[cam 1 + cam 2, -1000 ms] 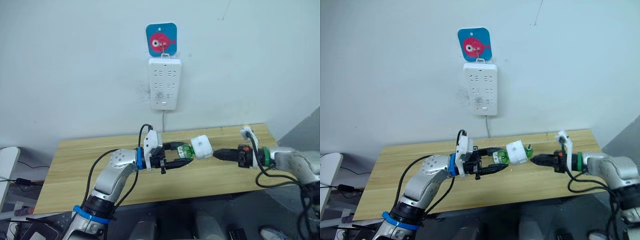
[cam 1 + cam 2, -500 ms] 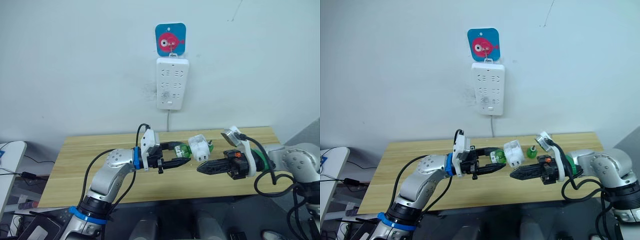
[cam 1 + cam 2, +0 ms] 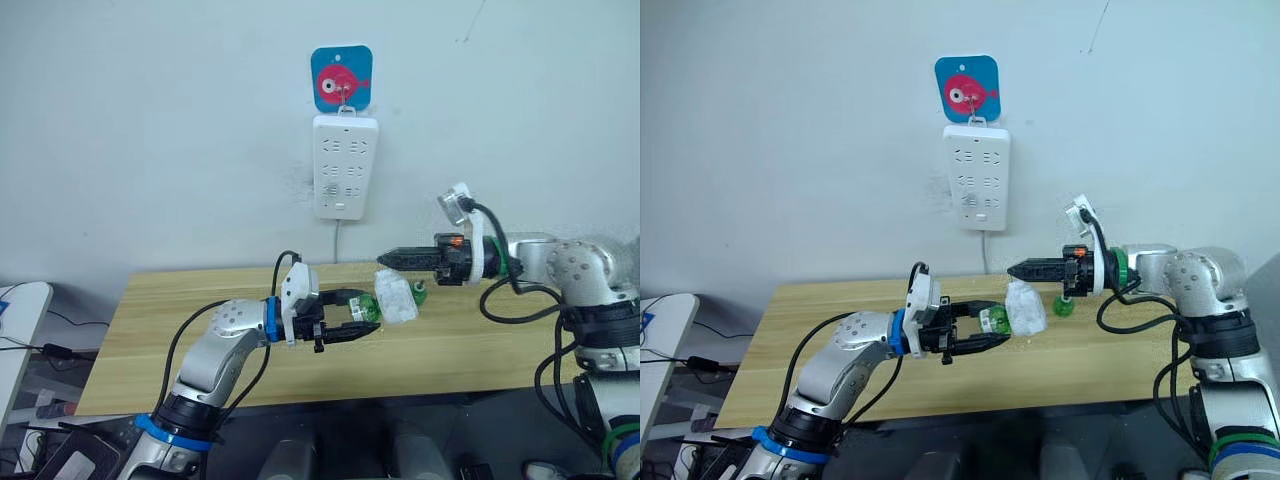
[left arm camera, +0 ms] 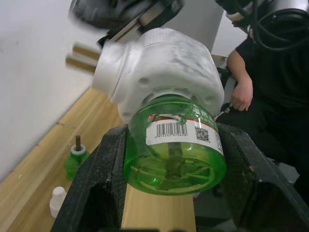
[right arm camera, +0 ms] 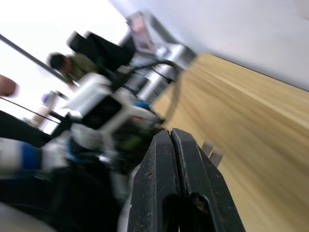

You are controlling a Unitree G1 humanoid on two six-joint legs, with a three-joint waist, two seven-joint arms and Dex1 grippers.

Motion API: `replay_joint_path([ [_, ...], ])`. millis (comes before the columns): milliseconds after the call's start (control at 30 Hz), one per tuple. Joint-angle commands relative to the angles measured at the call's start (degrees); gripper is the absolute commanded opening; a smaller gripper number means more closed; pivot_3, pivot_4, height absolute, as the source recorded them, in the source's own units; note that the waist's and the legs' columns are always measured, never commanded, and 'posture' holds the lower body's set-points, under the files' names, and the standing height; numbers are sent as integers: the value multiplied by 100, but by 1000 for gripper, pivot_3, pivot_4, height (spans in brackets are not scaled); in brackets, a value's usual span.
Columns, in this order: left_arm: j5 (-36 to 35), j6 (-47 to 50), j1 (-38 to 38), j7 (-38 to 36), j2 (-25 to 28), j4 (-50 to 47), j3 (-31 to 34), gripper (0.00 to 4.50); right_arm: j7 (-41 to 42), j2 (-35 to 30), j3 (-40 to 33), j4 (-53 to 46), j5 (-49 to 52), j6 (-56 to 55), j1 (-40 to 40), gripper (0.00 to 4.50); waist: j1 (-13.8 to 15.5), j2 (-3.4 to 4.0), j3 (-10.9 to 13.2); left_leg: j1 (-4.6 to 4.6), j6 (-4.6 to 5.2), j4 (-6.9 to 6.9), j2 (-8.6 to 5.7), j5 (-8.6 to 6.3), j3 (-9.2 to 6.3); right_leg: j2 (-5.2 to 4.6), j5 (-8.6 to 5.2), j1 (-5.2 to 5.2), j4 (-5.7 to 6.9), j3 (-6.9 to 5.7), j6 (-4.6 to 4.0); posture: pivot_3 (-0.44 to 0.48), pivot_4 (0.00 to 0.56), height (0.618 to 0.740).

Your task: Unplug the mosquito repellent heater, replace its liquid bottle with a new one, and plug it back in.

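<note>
At about six o'clock from the middle of the scene, the left gripper [image 3: 352, 318] reaches out over the long pale wooden table [image 3: 160, 330], its two black fingers [image 4: 104, 186] clamped on either side of a green translucent plastic liquid bottle [image 4: 176, 150] with a barcode label. Screwed onto that bottle is the small white rounded plastic mosquito repellent heater [image 3: 397, 298], held in the air above the tabletop and tilted over toward three o'clock. From the left wrist, its two brass plug pins [image 4: 82, 57] stick out sideways.

Straight up at twelve o'clock, a long white multi-socket power strip [image 3: 345, 166] hangs on the pale wall from a blue square hook plate with a pink fish [image 3: 341, 78], its cord running down behind the table.

Just past the heater, toward three o'clock, a second small green bottle with a dark wick [image 3: 1065, 303] stands on the table; near it lies a tiny white cap [image 4: 57, 200], possibly the bottle's own.

Further to three o'clock, the right gripper [image 3: 388, 260] hovers just above the heater, its fingers pressed flat together on nothing.

A person in dark clothing [image 4: 270, 96] sits off the near side of the table.
</note>
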Motion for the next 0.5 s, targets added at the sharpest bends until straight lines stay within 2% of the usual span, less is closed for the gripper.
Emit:
replay_joint_path([
  [33, -111, -6, -119, -45, -9, -159, 33, 2235, 809, -217, 556, 52, -664, -588, 152, 31, 4, 0, 0, 0, 0, 0, 0, 0, 0, 0, 0, 0, 0, 0, 0, 11, 120, 740],
  [300, -204, 90, -104, 164, -33, -157, 236, 2235, 1586, -769, 742, -801, -792, -521, 929, 31, 14, 0, 0, -1, 0, 0, 1, 0, -2, 0, 0, -1, 0, 0, 0, 31, 119, 740],
  [400, -253, 109, -101, 238, -44, -149, 293, 2235, 1583, -923, 605, -1271, -662, -359, 1313, 31, 14, 0, 0, 0, -1, 0, 2, 0, -2, 0, 0, -1, 1, 0, 0, 31, 120, 740],
  [500, -218, 71, -92, 234, -19, -128, 278, 2235, 1287, -802, 282, -1413, -508, -120, 1510, 31, 15, -1, -2, 1, -1, 0, 2, 0, -1, 0, 0, 0, 2, 1, 0, 30, 117, 740],
])
